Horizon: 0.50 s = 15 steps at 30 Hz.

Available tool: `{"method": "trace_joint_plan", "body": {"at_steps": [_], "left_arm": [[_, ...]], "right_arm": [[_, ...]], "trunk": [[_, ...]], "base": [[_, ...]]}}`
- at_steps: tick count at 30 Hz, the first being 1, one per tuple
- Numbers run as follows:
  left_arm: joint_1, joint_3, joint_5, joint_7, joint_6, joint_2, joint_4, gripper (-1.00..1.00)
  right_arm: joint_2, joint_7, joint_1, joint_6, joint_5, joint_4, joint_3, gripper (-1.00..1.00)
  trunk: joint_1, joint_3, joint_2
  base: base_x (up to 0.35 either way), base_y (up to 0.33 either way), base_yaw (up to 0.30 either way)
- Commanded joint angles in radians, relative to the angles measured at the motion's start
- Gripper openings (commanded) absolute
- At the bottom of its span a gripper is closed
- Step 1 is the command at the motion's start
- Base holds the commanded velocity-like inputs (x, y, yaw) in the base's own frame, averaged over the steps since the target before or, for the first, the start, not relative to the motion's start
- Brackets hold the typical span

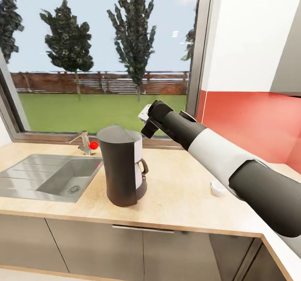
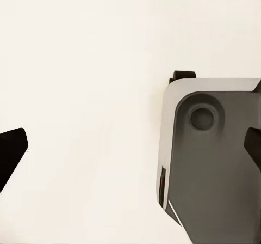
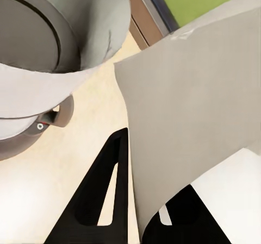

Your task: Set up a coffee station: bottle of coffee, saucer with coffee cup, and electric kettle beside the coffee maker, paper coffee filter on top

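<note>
We see a wide window (image 1: 100, 59) filling the upper left, trees and lawn beyond; a red backsplash (image 1: 246, 122) at right; a steel sink (image 1: 50, 176) lower left, grey cabinets (image 1: 104, 247) below.

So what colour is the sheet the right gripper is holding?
Off-white; the paper coffee filter shows best in the right wrist view, pinched in the right gripper.

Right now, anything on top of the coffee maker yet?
No. In the head view the coffee maker has a bare top. The paper coffee filter sits pinched in the right gripper, held beside the machine above the countertop. The machine's inside is visible in the right wrist view.
</note>
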Motion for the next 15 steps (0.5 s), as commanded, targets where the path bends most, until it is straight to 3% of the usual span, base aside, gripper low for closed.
{"method": "trace_joint_plan", "body": {"at_steps": [1,15], "left_arm": [[0.0,0.005,-0.003,0.001,-0.004,0.0,0.001,1.0],[0.0,0.005,-0.003,0.001,-0.004,0.0,0.002,1.0]], "right_arm": [[0.0,0.002,-0.001,0.004,-0.001,0.0,0.002,-1.0],[0.0,0.002,-0.001,0.005,0.0,-0.001,0.053,-1.0]], "trunk": [[0.001,0.0,-0.001],[0.001,0.012,-0.001]], "base": [[0.136,0.114,0.0],[0.018,0.015,0.0]]}}
